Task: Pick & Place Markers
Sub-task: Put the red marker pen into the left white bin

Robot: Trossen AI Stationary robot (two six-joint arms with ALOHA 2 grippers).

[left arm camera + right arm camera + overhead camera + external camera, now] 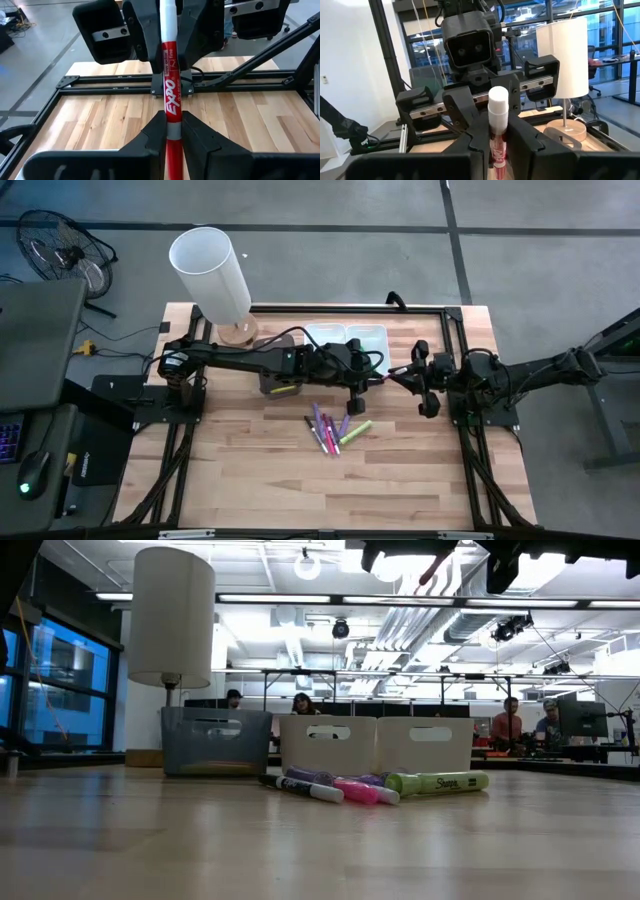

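While both arms are meeting above the counter (260, 470), the left gripper (173, 131) and right gripper (496, 136) are each pinching one red marker (170, 100). Their fingers are hiding its lower end.

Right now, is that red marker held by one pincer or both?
Both. The red marker sits clamped in the left pincer, while the right pincer grips its white-capped end, above the table.

Red marker (170, 100): lower end cut off by the left wrist view's edge; in the high view, small but visible between the grippers. Marker pile (330, 428): exact count indeterminate. Dark bin (280, 378): partly hidden beneath the left arm (240, 358).
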